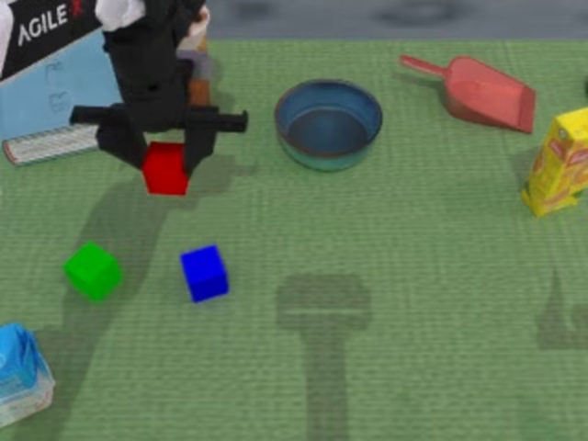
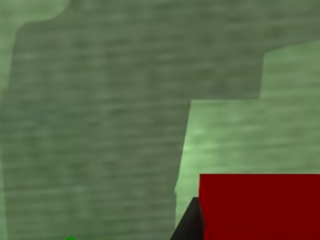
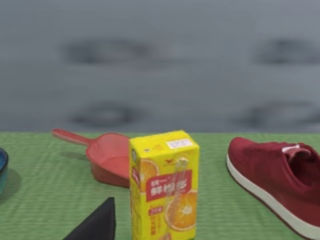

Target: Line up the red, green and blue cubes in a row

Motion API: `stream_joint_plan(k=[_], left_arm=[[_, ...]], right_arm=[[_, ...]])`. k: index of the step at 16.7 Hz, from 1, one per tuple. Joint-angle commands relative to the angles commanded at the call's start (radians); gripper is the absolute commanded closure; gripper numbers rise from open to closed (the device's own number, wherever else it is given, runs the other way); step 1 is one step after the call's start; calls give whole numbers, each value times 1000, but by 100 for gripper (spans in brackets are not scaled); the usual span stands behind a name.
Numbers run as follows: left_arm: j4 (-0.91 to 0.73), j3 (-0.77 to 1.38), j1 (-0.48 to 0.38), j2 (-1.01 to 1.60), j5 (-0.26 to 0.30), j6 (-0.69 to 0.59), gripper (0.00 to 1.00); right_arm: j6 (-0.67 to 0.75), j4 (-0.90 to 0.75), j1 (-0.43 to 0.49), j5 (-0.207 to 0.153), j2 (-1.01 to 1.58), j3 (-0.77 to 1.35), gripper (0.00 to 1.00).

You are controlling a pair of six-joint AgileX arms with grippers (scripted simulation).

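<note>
My left gripper (image 1: 167,165) is shut on the red cube (image 1: 166,169) at the table's back left and holds it above the cloth. In the left wrist view the red cube (image 2: 260,207) fills the lower corner, with one dark finger (image 2: 191,224) pressed against its side. The green cube (image 1: 92,270) and the blue cube (image 1: 204,273) rest on the cloth nearer the front, side by side with a gap between them. My right arm is parked off the right of the top view, and its wrist view faces the yellow juice carton (image 3: 165,185).
A blue bowl (image 1: 328,124) stands at the back centre and a red scoop (image 1: 478,92) at the back right. The juice carton (image 1: 559,163) is at the right edge, with a red shoe (image 3: 275,175) beside it. A blue-white pack (image 1: 18,372) lies front left.
</note>
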Motion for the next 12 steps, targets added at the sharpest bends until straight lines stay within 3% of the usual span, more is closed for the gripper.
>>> stream_joint_plan(k=[8, 12], left_arm=[[95, -394, -234, -277, -12, -332, 100], [111, -438, -270, -319, -14, -378, 100]], right_arm=[[0, 0, 0, 0, 0, 0, 0], [0, 0, 0, 0, 0, 0, 0]])
